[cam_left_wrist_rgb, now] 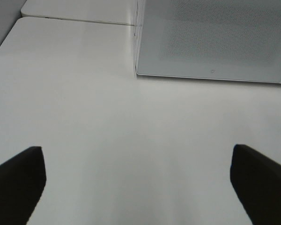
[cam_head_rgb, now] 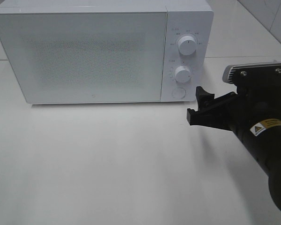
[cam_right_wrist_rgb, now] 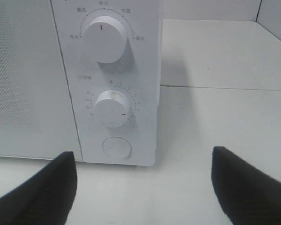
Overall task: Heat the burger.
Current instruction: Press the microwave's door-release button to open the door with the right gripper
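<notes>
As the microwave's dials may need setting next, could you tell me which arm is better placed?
Right, I'd say: the right hand, open, hovers just before the lower knob; the left hand faces the door's far corner.

Burger hidden, not seen in any view. Microwave point(cam_head_rgb: 93, 51): white, boxy, upright at the back of the table point(cam_head_rgb: 107, 164). Door point(cam_head_rgb: 84, 56) shut, dotted frosted panel, inside not readable. Control strip on its right side: upper knob point(cam_head_rgb: 187, 45) with red mark at the top middle label, lower knob point(cam_head_rgb: 182, 74) with red mark turned off the 0 tick, round button point(cam_head_rgb: 178, 93) below.
</notes>
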